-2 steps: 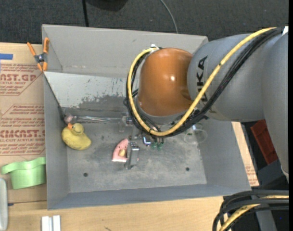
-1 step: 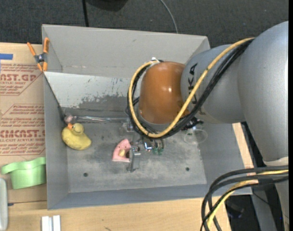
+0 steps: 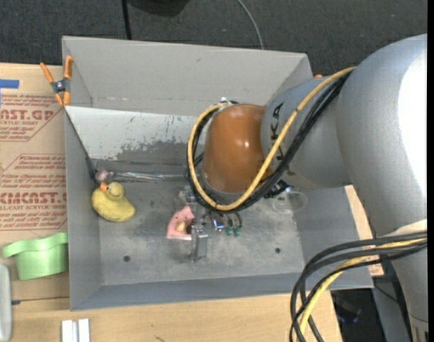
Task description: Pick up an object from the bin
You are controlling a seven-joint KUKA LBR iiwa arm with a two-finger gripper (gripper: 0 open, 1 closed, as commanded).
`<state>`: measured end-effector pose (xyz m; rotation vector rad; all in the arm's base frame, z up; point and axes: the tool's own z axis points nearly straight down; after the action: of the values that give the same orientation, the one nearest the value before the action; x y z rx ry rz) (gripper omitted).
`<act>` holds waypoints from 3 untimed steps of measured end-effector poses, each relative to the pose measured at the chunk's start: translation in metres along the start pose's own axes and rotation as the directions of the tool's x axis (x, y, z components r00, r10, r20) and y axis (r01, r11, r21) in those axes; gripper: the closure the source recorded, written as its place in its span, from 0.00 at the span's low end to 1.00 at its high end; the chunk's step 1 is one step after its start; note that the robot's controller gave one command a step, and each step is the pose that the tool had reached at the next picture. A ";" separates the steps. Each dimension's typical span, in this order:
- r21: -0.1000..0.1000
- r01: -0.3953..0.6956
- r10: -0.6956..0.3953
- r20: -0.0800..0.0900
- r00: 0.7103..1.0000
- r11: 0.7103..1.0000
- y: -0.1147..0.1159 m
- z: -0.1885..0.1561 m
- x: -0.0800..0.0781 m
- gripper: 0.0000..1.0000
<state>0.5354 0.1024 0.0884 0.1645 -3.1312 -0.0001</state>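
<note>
Hanging low over the floor of the grey bin [image 3: 124, 266], the gripper [image 3: 200, 242] sits mid-bin, nearer the front wall. A small pink wedge-shaped item [image 3: 178, 225] lies on the floor just beside it, on the view's left; contact unclear. Clenched or released: cannot tell. A yellow rubber duck [image 3: 114, 203] sits well apart by the left wall. The orange wrist cover [image 3: 231, 152] is above.
</note>
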 end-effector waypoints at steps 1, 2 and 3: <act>-0.001 0.013 -0.013 0.010 1.000 1.000 -0.011 -0.013 -0.008 0.00; 0.000 0.108 -0.108 0.004 0.994 0.994 -0.010 0.017 -0.007 0.00; -0.003 -0.045 0.045 0.010 0.999 0.999 -0.013 0.019 -0.013 1.00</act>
<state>0.5496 0.0911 0.0696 0.0948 -3.1441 -0.0049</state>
